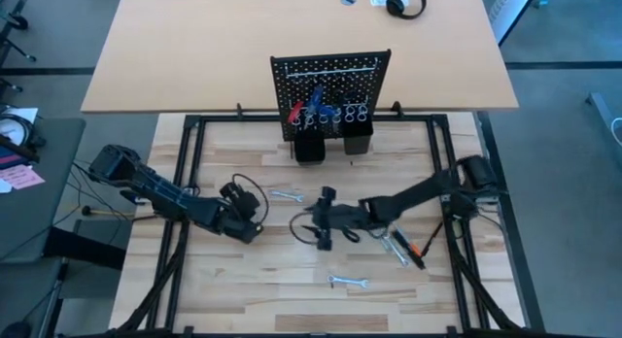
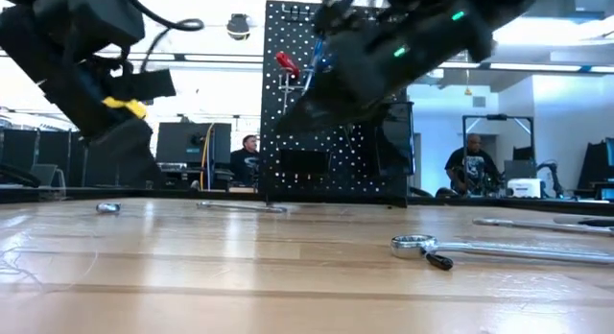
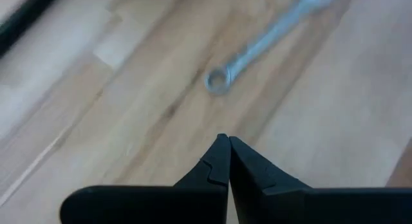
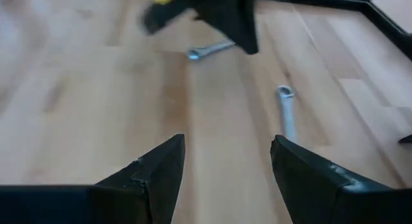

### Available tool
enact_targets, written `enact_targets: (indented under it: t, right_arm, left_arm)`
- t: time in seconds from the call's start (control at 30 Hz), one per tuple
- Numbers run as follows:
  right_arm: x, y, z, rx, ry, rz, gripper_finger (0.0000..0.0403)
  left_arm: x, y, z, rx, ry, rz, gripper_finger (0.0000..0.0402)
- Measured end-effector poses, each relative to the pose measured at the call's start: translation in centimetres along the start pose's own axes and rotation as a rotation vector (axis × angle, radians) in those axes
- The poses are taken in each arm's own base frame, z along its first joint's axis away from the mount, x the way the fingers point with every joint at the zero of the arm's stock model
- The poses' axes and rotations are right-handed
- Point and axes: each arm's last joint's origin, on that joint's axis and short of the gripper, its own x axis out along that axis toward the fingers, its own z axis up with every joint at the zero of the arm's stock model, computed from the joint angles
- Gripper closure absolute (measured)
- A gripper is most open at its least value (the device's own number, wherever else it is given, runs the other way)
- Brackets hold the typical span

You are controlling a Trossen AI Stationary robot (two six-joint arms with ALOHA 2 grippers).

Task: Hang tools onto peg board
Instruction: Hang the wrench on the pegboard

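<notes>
Right now I see the peg board (image 1: 330, 81) standing upright at the far edge of the wooden table (image 1: 243, 289), black and full of holes, with a red-handled tool (image 1: 295, 112) and blue-handled tools (image 1: 316, 110) already hung on it and two black cups (image 1: 330, 142) at its foot. My left gripper (image 1: 255, 224) sits on the left half of the table with its fingers pressed together on nothing, the tips meeting in a point in the left wrist view. The nearest thing to it is a small silver wrench (image 1: 284, 195), just beyond it toward the board and a little to the right; in the left wrist view that wrench (image 3: 257, 47) lies ahead of the closed tips, flat on the wood, its long axis slanting away from the gripper with the ring end nearest. I judge that the left arm is the one to take it, though the fingers must part first. My right gripper (image 1: 309, 227) reaches to the table's middle with its fingers spread wide and empty, close to black scissors (image 1: 326, 217). Behind it lie more silver wrenches (image 1: 394, 247) and an orange-and-black tool (image 1: 416, 253), and one more wrench (image 1: 347, 281) lies near the front edge.
</notes>
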Motion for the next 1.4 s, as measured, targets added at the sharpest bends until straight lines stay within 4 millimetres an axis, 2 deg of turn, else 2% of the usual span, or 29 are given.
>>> enact_targets:
  t: [0.17, 0.27, 0.5, 0.6, 0.73, 0.87, 1.0, 1.13, 1.3, 1.4]
  right_arm:
    - [4.2, -1.9, -0.6, 0.005, 0.051, -0.064, 0.0164]
    - [6.1, -2.7, -1.1, 0.013, 0.078, -0.088, 0.0164]
    - [8.4, -3.7, -2.6, 0.053, 0.166, -0.116, 0.0164]
    - [8.5, -4.4, -3.0, 0.087, 0.207, -0.126, 0.0174]
    - [8.6, -5.2, -3.3, 0.127, 0.249, -0.116, 0.0211]
    - [8.6, -6.0, -3.7, 0.165, 0.291, -0.104, 0.0269]
    - [8.2, -6.0, -4.4, 0.156, 0.383, -0.103, 0.0338]
    - [7.8, -4.8, -4.7, 0.123, 0.435, -0.083, 0.0392]
    - [7.0, -1.9, -4.7, 0.032, 0.448, -0.026, 0.0388]
    - [6.5, -0.6, -4.6, 0.01, 0.442, -0.005, 0.039]
  left_arm:
    - [-0.1, -0.4, -0.4, -0.054, -0.123, -0.02, 0.0401]
    - [-0.1, -0.5, -0.5, -0.049, -0.154, -0.026, 0.0401]
    - [-0.4, -0.7, -0.9, -0.027, -0.155, -0.039, 0.0401]
    - [-0.5, -0.8, -0.9, -0.022, -0.156, -0.044, 0.0401]
    - [-0.6, -0.8, -1.0, -0.022, -0.158, -0.048, 0.0401]
    - [-0.6, -0.8, -1.0, -0.024, -0.158, -0.049, 0.0401]
    - [-0.6, -0.9, -0.9, -0.03, -0.161, -0.052, 0.0401]
    - [-0.6, -0.9, -0.9, -0.034, -0.164, -0.055, 0.0401]
    - [-0.6, -1.2, -0.6, 0.035, -0.174, -0.087, 0.0398]
    - [-0.4, -1.4, -0.1, 0.13, -0.197, -0.132, 0.0373]
